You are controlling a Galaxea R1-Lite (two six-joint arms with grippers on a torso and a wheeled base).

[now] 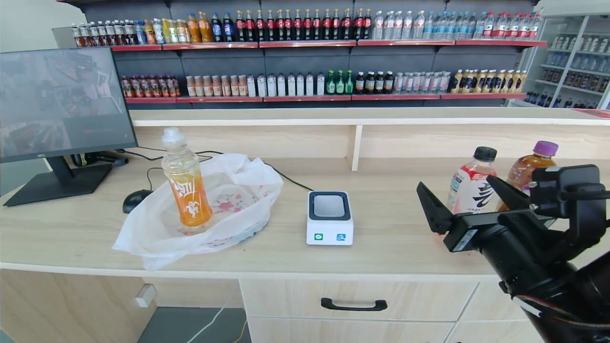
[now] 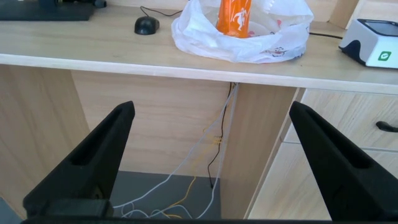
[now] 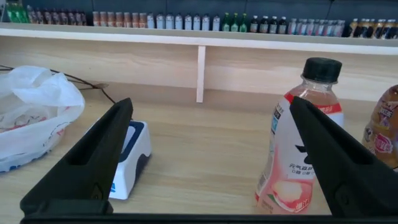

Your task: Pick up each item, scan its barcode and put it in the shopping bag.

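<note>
right gripper point(image 1: 453, 181), black, its two long fingers spread wide and holding nothing, sits low over the right end of the counter. left gripper point(image 2: 211, 106), likewise spread and empty, hangs below the counter edge, facing the counter front.

light wood counter point(image 1: 391, 257) carries all the task items. thin white plastic shopping bag point(image 1: 238, 190) lies slumped open at the left, with a tall orange drink bottle with a clear cap point(image 1: 187, 183) upright inside. pink-and-white bottle with a black cap point(image 1: 469, 186) stands just ahead of the right gripper, off-centre toward one finger. amber bottle with a purple cap point(image 1: 529, 171) stands just beside it. white box scanner with a dark-framed window point(image 1: 330, 218) sits between bag and bottles.

risks, as judged:
- an off-centre approach could strike the black-capped bottle with one finger and topple it into its neighbour.
- a high or slack grip could let the smooth bottle swing or slip.
- the label may face away from the scanner window.
- the limp bag rim could snag an incoming bottle, or that bottle could knock the upright one over.
</note>
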